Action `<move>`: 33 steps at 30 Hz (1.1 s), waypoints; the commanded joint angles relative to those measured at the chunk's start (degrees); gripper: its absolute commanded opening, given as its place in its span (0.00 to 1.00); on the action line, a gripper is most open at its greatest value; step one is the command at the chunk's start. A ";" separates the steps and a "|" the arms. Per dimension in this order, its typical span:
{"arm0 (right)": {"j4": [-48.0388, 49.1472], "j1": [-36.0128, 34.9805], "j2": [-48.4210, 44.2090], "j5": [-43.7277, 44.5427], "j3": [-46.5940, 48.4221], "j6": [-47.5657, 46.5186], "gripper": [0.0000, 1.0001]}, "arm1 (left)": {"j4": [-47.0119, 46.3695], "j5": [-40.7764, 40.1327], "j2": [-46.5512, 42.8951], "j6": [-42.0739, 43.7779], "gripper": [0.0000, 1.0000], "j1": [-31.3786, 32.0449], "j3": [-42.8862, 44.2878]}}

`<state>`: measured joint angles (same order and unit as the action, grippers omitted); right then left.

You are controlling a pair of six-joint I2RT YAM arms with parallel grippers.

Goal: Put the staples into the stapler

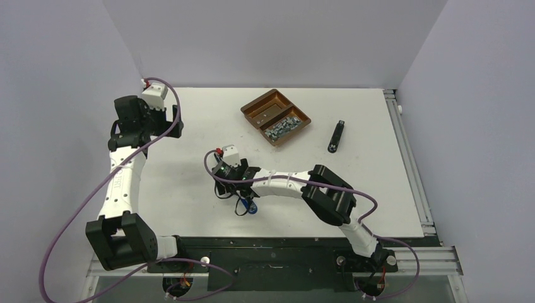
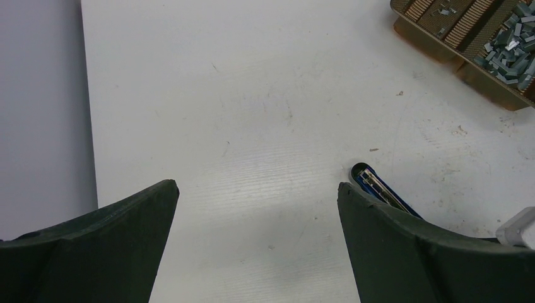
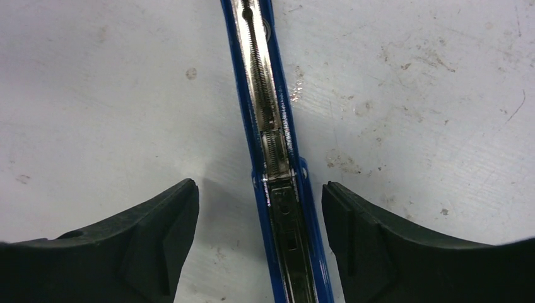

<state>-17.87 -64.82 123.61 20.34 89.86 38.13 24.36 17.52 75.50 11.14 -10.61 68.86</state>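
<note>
Because the blue stapler [image 3: 274, 126] lies closest to the arm bases, at about 7 o'clock from the middle of the desk [image 1: 378, 189], it comes first: it is swung open and flat, with its bright steel channel and coiled pusher spring facing up. Low over it, the right fingers [image 3: 158, 240] stand one on each side, parted wider than the body, with desk showing in both gaps, so they grip nothing. I judge the stapler rigid and fairly weighty for its size, with glossy sides that could slip; the blue side walls are the place to steady it, never the spring.

Farther out, near 10 o'clock, the left fingers [image 2: 113, 240] are spread fully wide above bare desk and hold nothing.

Farthest, around 12 o'clock, sits the brown two-compartment tray [image 1: 258, 106]. The staples [image 1: 282, 126] are heaped in its compartment on the 4 o'clock side, with a few loose in the other. They look very light, smooth and stiff, yet a joined strip probably snaps if bent or squeezed hard. A strip lying on top of the heap, pinched gently across its long sides near the middle, seems the best hold. At 2 o'clock, apart from the tray, lies a black oblong item [image 1: 337, 136] I cannot identify
</note>
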 commanded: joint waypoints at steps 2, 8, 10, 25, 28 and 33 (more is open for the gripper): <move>-0.45 1.42 0.27 -1.10 1.71 -2.21 0.62 | 0.57 -0.52 -0.31 -0.33 0.96 -0.30 3.95; 0.07 1.45 0.82 -2.42 0.88 -0.60 0.29 | 0.54 -0.64 -0.17 -0.50 0.96 -0.29 4.52; -0.64 1.51 1.21 -1.90 1.30 1.38 0.21 | 0.58 -0.64 -0.14 -0.39 0.96 -0.30 4.33; -3.47 1.23 1.80 1.93 7.34 5.39 0.75 | 1.51 0.70 0.05 0.21 0.96 -0.20 5.40; -5.39 1.74 -0.26 4.30 8.35 4.33 0.91 | 2.49 0.77 0.32 0.64 0.96 -0.21 6.72; -5.78 5.73 -7.86 3.77 6.34 1.53 0.93 | 5.20 1.41 0.84 2.33 0.96 -0.23 9.53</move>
<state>-23.07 -62.50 125.03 22.00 95.61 41.95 27.79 17.76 75.99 12.25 -10.61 73.73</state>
